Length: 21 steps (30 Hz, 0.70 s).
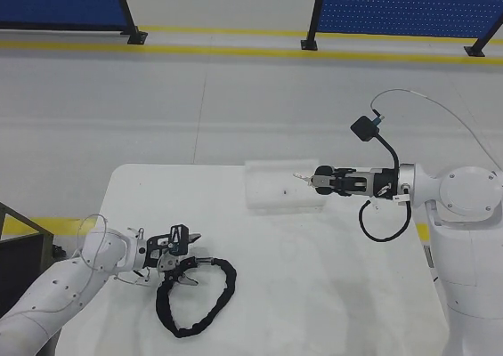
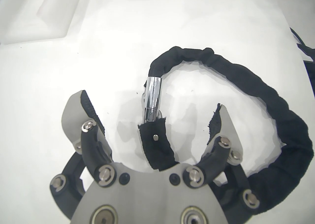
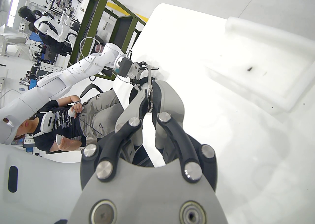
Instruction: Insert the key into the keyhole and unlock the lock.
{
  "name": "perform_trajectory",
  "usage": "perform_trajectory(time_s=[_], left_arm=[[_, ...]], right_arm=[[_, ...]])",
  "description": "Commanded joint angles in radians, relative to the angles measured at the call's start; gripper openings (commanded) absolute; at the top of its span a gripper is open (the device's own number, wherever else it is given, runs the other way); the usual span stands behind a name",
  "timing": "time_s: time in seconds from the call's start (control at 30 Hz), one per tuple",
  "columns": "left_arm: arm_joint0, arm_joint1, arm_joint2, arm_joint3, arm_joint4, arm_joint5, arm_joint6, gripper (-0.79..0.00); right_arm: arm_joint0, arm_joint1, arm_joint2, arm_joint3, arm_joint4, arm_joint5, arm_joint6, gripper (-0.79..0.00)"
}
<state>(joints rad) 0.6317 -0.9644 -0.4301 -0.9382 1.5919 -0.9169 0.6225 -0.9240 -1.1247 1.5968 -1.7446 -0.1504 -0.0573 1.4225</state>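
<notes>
Astride the lock (image 2: 153,92)'s chrome end on the table (image 1: 322,267), your left fingers (image 2: 73,116) are hanging released, while your right fingers (image 3: 167,102), well apart from the lock, are clenching the key (image 1: 299,176), so you are risking the unheld lock skidding under its push.

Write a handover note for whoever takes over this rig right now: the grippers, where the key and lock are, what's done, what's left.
Left gripper: open around the chrome cylinder of the chain lock, which lies on the table; not closed on it.
Right gripper: shut on the key, over the foam tray, well apart from the chain lock.
Done: key in hand.
To do: grip the cylinder, bring the key over, insert, turn.
</notes>
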Motion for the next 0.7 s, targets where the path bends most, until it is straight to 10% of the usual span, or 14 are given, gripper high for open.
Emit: perform_trajectory(time_s=[0.0, 0.37, 0.67], left_arm=[[-0.007, -0.005, 0.005, -0.003, 0.038, 0.023, 0.007, 0.0], [-0.018, -0.033, 0.026, 0.043, 0.112, 0.026, 0.059, -0.151], [-0.02, -0.052, 0.024, 0.079, 0.109, 0.015, 0.048, -0.477]], right_arm=[[0.0, 0.0, 0.0, 0.0, 0.0, 0.0, 0.0, -0.785], [0.0, 0.0, 0.0, 0.0, 0.0, 0.0, 0.0, -0.785], [0.0, 0.0, 0.0, 0.0, 0.0, 0.0, 0.0, -0.785]])
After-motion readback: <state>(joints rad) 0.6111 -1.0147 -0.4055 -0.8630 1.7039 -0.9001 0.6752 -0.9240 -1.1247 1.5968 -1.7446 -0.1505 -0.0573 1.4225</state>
